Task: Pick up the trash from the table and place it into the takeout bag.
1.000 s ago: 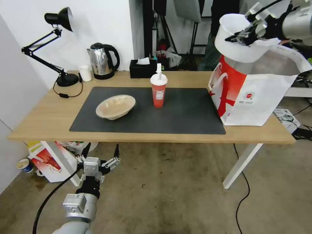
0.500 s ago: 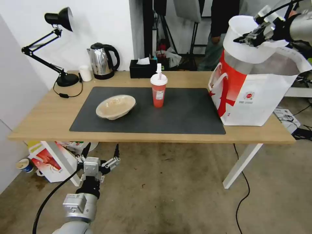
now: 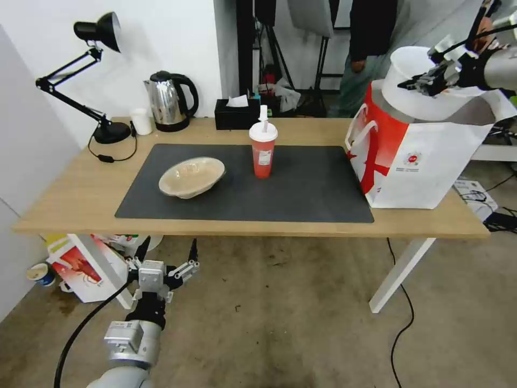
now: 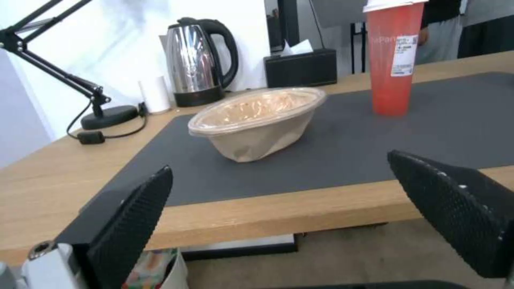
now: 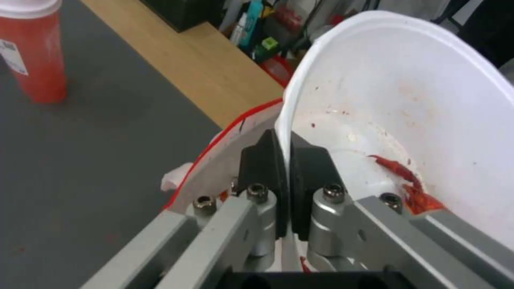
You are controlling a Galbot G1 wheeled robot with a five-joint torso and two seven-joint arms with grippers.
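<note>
You're looking at a studio-style test room, not a home: bare concrete floor point(image 3: 301, 323) with loose cables point(image 3: 401, 323), black light stands point(image 3: 323, 59) behind the table point(image 3: 70, 199), and a desk lamp point(image 3: 97, 32), kettle point(image 3: 168, 101) and tissue box point(image 3: 237, 113) staged as props.

My right arm point(image 3: 498, 67) runs off the head view's edge. The white bowl point(image 3: 425, 86) blocks the bag's point(image 3: 425, 161) opening, so I can't see inside. The cup's point(image 4: 393, 56) lid is cut off in my left wrist view, and its label print is too small to read. The bag's logo text is tiny too.
</note>
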